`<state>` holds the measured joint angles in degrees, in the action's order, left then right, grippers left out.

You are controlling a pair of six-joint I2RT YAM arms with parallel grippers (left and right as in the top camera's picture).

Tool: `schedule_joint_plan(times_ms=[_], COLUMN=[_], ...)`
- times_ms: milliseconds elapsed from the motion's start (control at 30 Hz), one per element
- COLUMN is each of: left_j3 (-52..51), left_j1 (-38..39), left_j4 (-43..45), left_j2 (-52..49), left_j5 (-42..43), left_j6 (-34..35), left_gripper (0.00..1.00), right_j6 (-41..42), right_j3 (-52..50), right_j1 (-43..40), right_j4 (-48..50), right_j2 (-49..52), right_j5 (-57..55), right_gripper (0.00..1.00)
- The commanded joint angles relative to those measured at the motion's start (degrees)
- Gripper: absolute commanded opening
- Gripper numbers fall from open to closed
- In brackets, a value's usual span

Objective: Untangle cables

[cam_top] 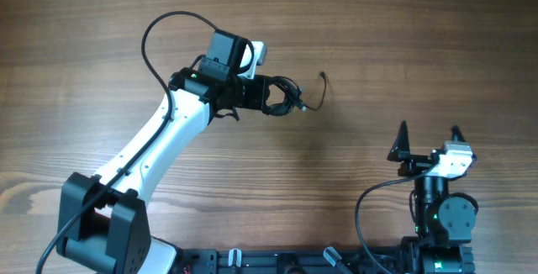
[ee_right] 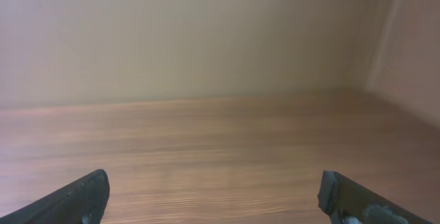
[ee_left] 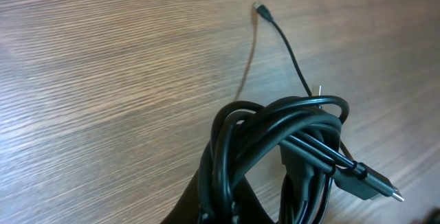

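Note:
The cables (cam_top: 294,102) are a bunched black knot held just above the wooden table near its middle. My left gripper (cam_top: 280,96) is shut on that knot. In the left wrist view the cables (ee_left: 289,131) loop over my dark fingers (ee_left: 206,200), a flat plug (ee_left: 375,184) sticks out to the right, and one thin strand runs up to a small plug tip (ee_left: 259,7). That tip (cam_top: 323,76) lies on the table to the right of the knot. My right gripper (cam_top: 429,133) stands open at the front right, far from the cables, with nothing between its fingers (ee_right: 82,198).
The wooden table (cam_top: 403,30) stretches all around. The left arm's own thick black cable (cam_top: 151,39) arcs out behind its wrist. The arms' bases (cam_top: 101,223) sit along the front edge. A plain wall (ee_right: 206,38) stands beyond the table in the right wrist view.

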<state>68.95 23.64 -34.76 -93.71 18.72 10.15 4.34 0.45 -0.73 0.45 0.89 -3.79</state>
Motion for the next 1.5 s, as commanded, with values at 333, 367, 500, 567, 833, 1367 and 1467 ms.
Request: schedule_joint_plan(times_ms=[333,367,500,567,833,1367,1467], left_j3=[0.1,0.1,0.1,0.1,0.1,0.1,0.1], left_j1=[0.2,0.2,0.1,0.1,0.1,0.2,0.3], left_j4=[-3.5,-3.8,-3.7,-3.5,-5.9,-10.6,-11.6], left_j2=[1.5,1.5,1.5,1.5,1.5,1.6,1.6], left_j5=[10.6,11.1,11.0,11.0,11.5,18.4,21.2], left_j6=[-14.1,-15.0,-17.5,-17.5,-22.4,-37.4,-40.2], left_gripper=[0.04,0.04,0.04,0.04,0.04,0.04,0.04], right_j6=[44.2,41.9,40.6,39.8,23.1,21.2,19.9], right_j3=[-0.1,0.1,3.5,6.6,25.2,26.3,26.3], right_j1=[0.3,0.3,0.3,0.3,0.3,1.0,3.1], right_j4=[4.0,5.2,3.7,1.1,-13.8,6.2,9.8], right_j2=[11.8,12.6,16.6,19.9,40.6,66.2,69.1], right_j5=[29.4,31.3,32.6,32.9,43.3,69.9,70.0], right_gripper=[1.00,1.00,1.00,0.99,1.00,0.80,0.79])
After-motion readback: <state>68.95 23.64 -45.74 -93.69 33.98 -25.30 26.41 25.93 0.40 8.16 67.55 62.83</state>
